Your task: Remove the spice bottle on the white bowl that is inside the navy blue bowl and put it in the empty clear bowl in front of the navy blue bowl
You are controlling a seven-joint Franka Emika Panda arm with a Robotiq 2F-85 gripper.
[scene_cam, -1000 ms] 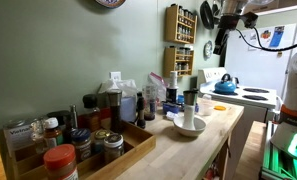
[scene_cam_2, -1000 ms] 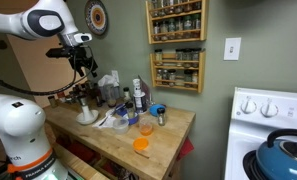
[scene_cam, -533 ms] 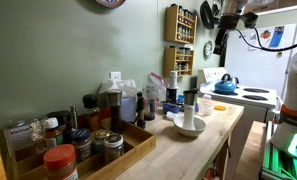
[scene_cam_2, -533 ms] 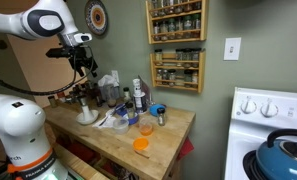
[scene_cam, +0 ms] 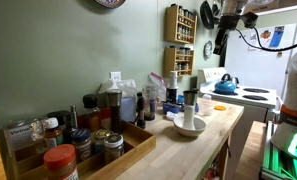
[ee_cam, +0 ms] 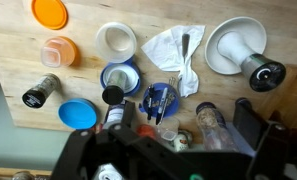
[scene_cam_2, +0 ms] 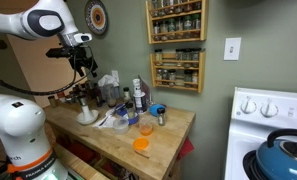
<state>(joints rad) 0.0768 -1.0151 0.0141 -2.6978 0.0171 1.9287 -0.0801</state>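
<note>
A dark-capped spice bottle (ee_cam: pixel 261 72) stands in a white bowl (ee_cam: pixel 220 38) on the wooden counter; both also show in both exterior views, the bottle (scene_cam: pixel 188 108) in the bowl (scene_cam: pixel 189 127) and the bowl (scene_cam_2: pixel 86 117). A small blue bowl with a pale inside (ee_cam: pixel 120 77) lies mid-counter, with a white round bowl (ee_cam: pixel 116 38) beyond it and a clear tub with orange inside (ee_cam: pixel 58 50) to its left. My gripper (ee_cam: pixel 168 150) hangs high above the counter (scene_cam: pixel 220 38) (scene_cam_2: pixel 85 66), jaws spread and empty.
A crumpled napkin (ee_cam: pixel 173 45), a blue dish with pens (ee_cam: pixel 160 100), a blue lid (ee_cam: pixel 78 114), an orange lid (ee_cam: pixel 48 12), a pepper shaker (ee_cam: pixel 40 90) and jars (ee_cam: pixel 213 120) crowd the counter. A wooden tray of jars (scene_cam: pixel 83 145) and a stove (scene_cam: pixel 243 95) flank it.
</note>
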